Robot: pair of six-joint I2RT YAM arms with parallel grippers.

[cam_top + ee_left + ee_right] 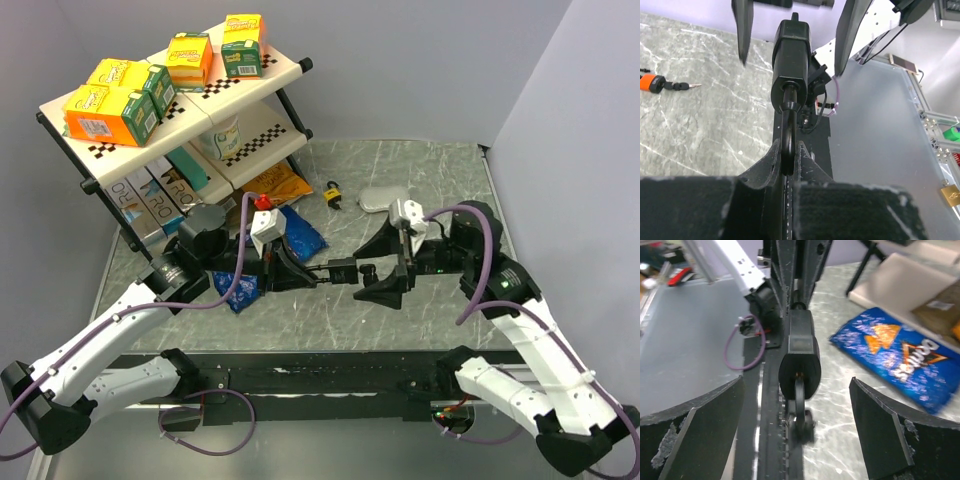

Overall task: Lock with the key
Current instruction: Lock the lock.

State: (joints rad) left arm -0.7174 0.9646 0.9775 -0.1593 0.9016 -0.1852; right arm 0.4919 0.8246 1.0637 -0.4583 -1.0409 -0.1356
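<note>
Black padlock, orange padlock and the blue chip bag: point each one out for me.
black padlock (791, 55), left wrist view, middle of its body
orange padlock (333, 191), top external view, its body
blue chip bag (890, 352), right wrist view, its printed front

The padlock (791, 55) looks matt black, the marbled table (700, 130) smooth, the blue chip bag (890, 355) glossy.

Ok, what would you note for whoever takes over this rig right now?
Left gripper shut on the shackle of the black padlock, held off the table.
Right gripper open, fingers either side of the padlock's keyhole end, gripping nothing.
The key apparently sits in that end already, ring hanging.
Left to do: close on the key, turn it; locked state cannot be told.
</note>
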